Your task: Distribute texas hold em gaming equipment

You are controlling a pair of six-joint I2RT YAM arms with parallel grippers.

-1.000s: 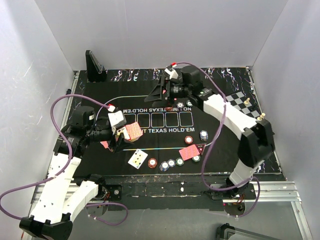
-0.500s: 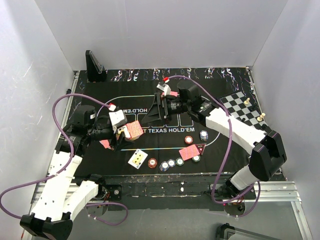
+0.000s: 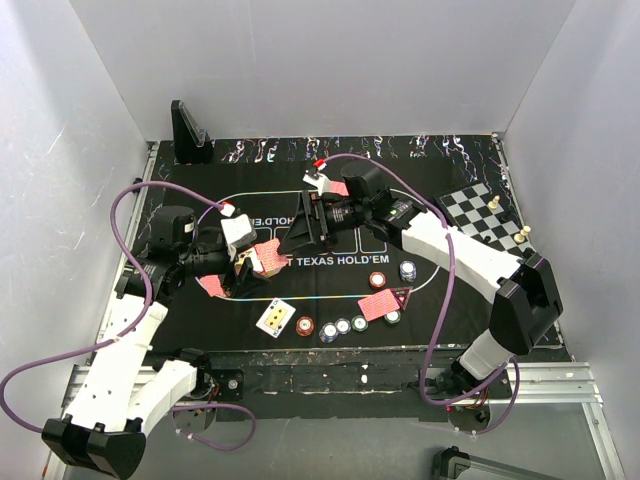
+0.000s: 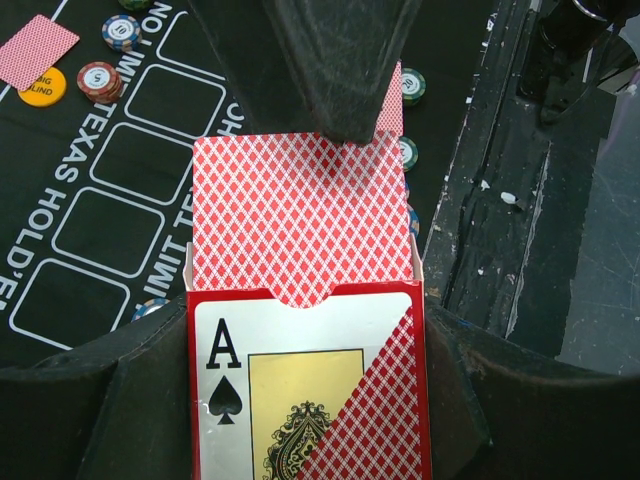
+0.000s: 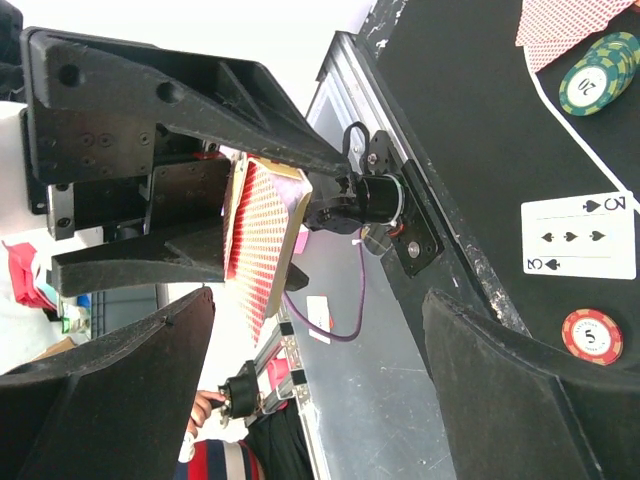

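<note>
A: What is going on at the left side?

B: The left gripper [image 3: 250,268] is clenching a red card box [image 4: 305,400], ace of spades printed on its front, above the left part of the black mat [image 3: 450,290]. A stack of red-backed cards [image 4: 300,215] is sticking out of the box's open top.

A: And the other arm?

B: The right gripper [image 3: 290,238] is hovering just right of that box, jaws spread wide and grasping nothing. In the left wrist view, one of its fingers [image 4: 340,70] is overlapping the top edge of the protruding cards. I cannot tell whether it is touching them.

A: What is lying on the mat?

B: Near the front edge a spade card [image 3: 275,317] is lying face up. Just to its right a short row of poker chips [image 3: 343,326] is sitting: red, then pale ones, then green.

A: Further right?

B: Face-down cards [image 3: 378,303] are resting beside that row, with a chip touching their near corner. A red chip [image 3: 377,280] and a blue-and-white chip [image 3: 407,269] are sitting just behind them.

A: And the far right?

B: A chessboard [image 3: 485,215] is lying at the mat's right edge, with a few pieces standing on it, well apart from the cards.
</note>
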